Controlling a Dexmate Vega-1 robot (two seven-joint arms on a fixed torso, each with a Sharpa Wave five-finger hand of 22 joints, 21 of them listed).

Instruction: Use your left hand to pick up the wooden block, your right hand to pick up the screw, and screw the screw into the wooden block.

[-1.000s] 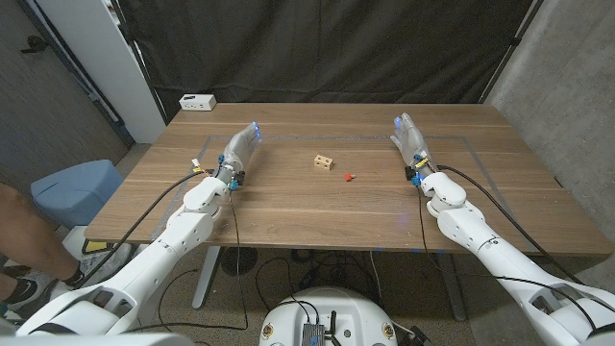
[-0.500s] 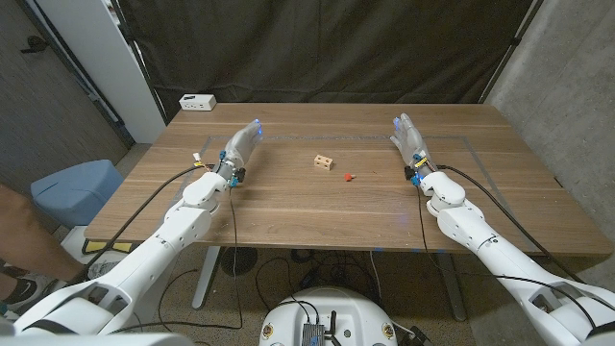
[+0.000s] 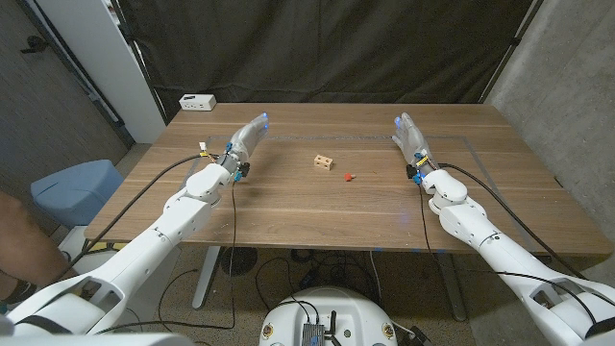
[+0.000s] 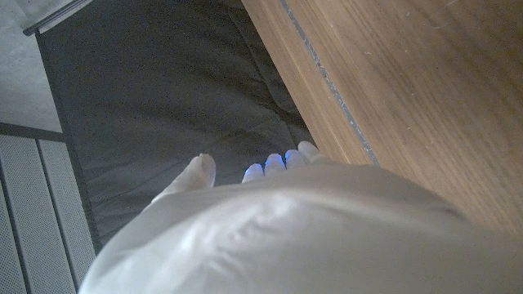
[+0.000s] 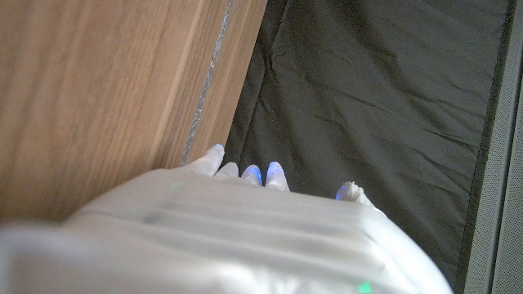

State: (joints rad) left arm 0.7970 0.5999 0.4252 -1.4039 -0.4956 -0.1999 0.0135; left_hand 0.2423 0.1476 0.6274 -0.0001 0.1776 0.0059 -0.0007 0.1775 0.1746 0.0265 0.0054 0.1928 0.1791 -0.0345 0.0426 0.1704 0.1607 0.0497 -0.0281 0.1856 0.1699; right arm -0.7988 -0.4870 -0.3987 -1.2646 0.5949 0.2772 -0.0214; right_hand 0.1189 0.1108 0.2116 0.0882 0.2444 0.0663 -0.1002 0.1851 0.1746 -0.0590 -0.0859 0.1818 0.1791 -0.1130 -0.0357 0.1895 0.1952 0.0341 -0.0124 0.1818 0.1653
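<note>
A small pale wooden block [image 3: 324, 162] with dark holes sits near the middle of the table. A tiny red screw [image 3: 349, 177] lies just to its right and a little nearer. My left hand [image 3: 247, 140] is over the table well to the left of the block, fingers stretched out and holding nothing. My right hand [image 3: 409, 135] stands at the right, well clear of the screw, fingers also extended and empty. The left wrist view looks along the palm of the left hand [image 4: 270, 212], and the right wrist view along the palm of the right hand [image 5: 237, 220], both with straight fingers.
A white box [image 3: 198, 101] sits at the table's [image 3: 288, 207] far left corner. A black curtain hangs behind the table. A blue bin [image 3: 75, 187] stands on the floor at the left, with part of a person [image 3: 21, 252] at the picture's left edge.
My left arm has shifted slightly forward and right, carrying the hand a little farther over the table. The right arm, block and screw have not moved.
</note>
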